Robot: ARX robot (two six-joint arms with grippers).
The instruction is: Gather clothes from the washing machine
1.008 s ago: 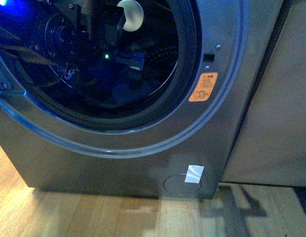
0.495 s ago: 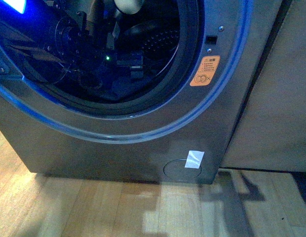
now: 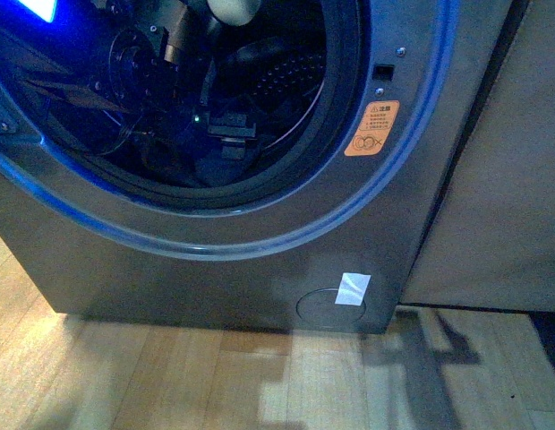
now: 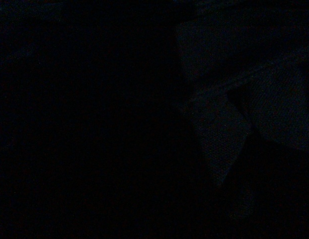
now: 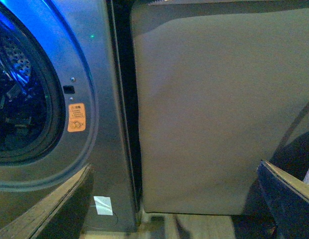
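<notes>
Snag risk inside the washing machine, with one arm working unseen.

The right gripper holds its fingers wide apart with nothing between them, outside the machine and off to its side, facing the orange sticker and the beige panel next to it. The left gripper lies somewhere in the perforated drum at the end of the left arm. I cannot tell whether its fingers are apart or closed on cloth, since its wrist view is dark. Bluish shapes low in the drum may be clothes. Likely trouble is a blind pinch closing on bare steel, or arm and cloth catching on the black porthole rim on withdrawal and spilling a garment onto the wooden floor.
</notes>
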